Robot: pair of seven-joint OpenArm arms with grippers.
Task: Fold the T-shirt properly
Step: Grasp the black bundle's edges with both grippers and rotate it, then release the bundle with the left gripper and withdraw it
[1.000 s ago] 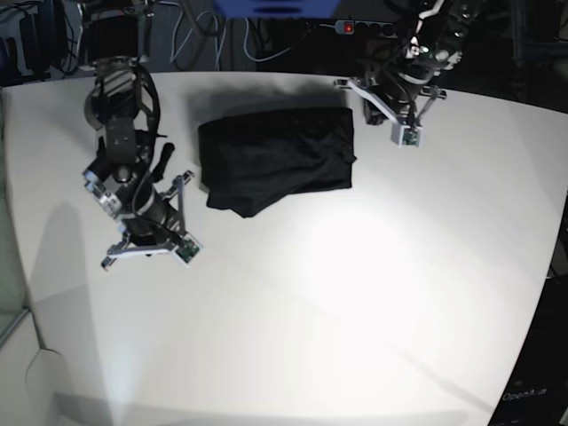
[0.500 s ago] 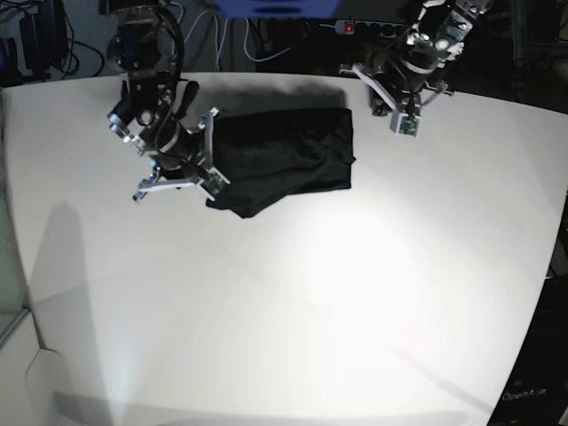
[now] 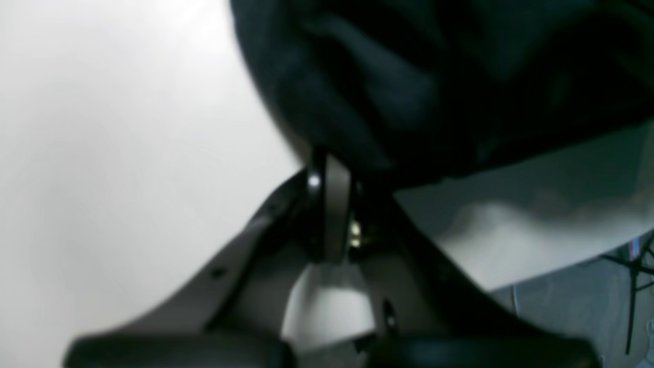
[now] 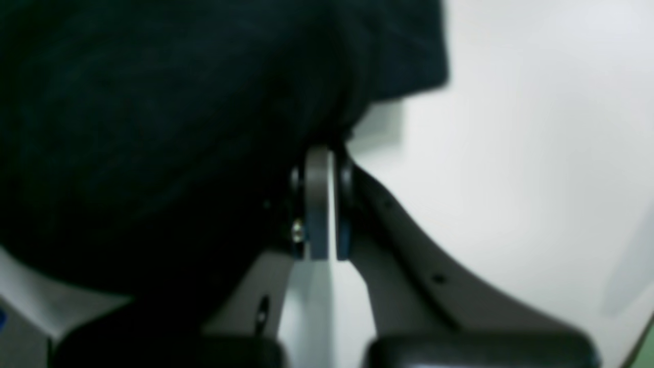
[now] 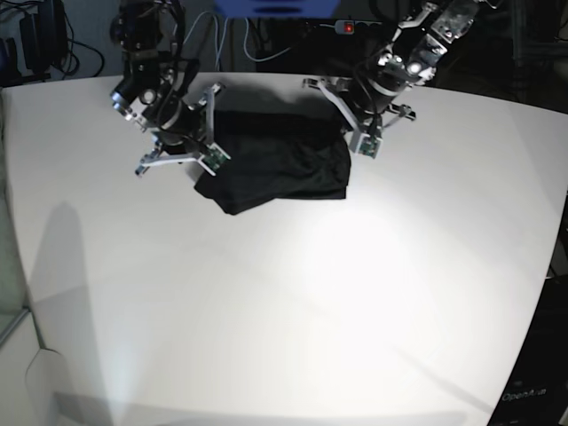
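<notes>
While the T-shirt [image 5: 277, 164] lies folded at the table's [image 5: 293, 319] far side, long axis nine-to-three, the right gripper [image 5: 202, 151] sits shut at its nine o'clock edge and the left gripper [image 5: 348, 133] shut at three, equally near. The wrist views show closed jaws against fabric; any pinch is unclear.

T-shirt [image 5: 280, 164]: thin black cloth, matt, soft and limp, creased into shallow folds (no sheen in either wrist view). Surface [image 5: 293, 302]: white, smooth, faintly satin, with a broad soft glare near the middle. Left gripper [image 3: 332, 179] fingers [image 3: 334, 214]: grey, smooth, dull like moulded plastic, with one small bright metal screw. Right gripper [image 4: 322, 158] fingers [image 4: 318, 204]: same dull grey finish, dark matt arms behind.
</notes>
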